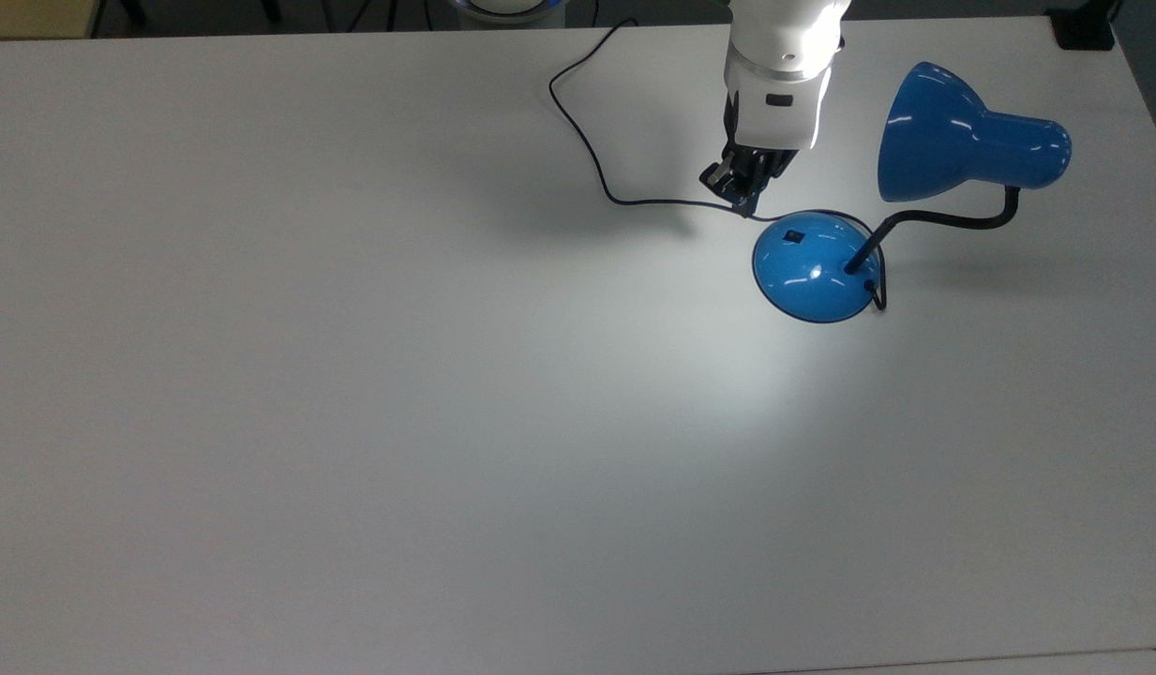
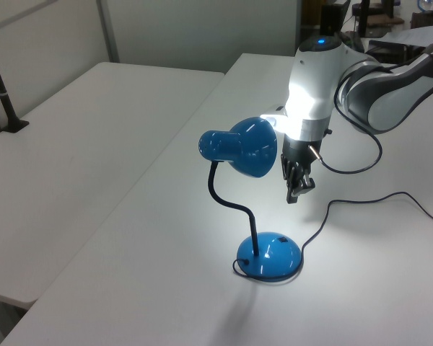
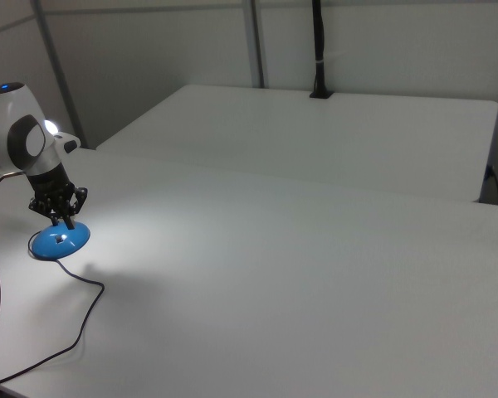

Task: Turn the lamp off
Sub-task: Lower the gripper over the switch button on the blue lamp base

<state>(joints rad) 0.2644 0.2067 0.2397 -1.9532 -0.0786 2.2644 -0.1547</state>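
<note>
We see the lamp (image 1: pixel 815 267) standing on the white worktop (image 1: pixel 352 375), toward the top view's upper right. Its domed blue base carries a small black switch (image 1: pixel 795 234) on the side facing the top view's upper left. A black bendy neck (image 1: pixel 943 221) rises from the base and curves over to the bell-shaped blue shade (image 1: pixel 962 136), which sits higher and further toward the top view's right. A bright patch of light lies on the worktop just below the base in the top view, so we take the lamp to be lit.

The gripper (image 1: pixel 744 195) points down and hangs just up and to the left of the base in the top view, close to the switch but apart from it. In the left view the gripper (image 2: pixel 294 193) is clearly above the base (image 2: pixel 270 256), level with the lower part of the shade (image 2: pixel 244 148) and beside it on the left view's right. The jaws look pressed together, with nothing between them.

The thin black cord (image 1: pixel 578 122) runs from the base under the gripper, loops toward the top view's upper left and leaves at the far edge of the worktop.

We can read no brand, label or writing on the lamp or the arm.
</note>
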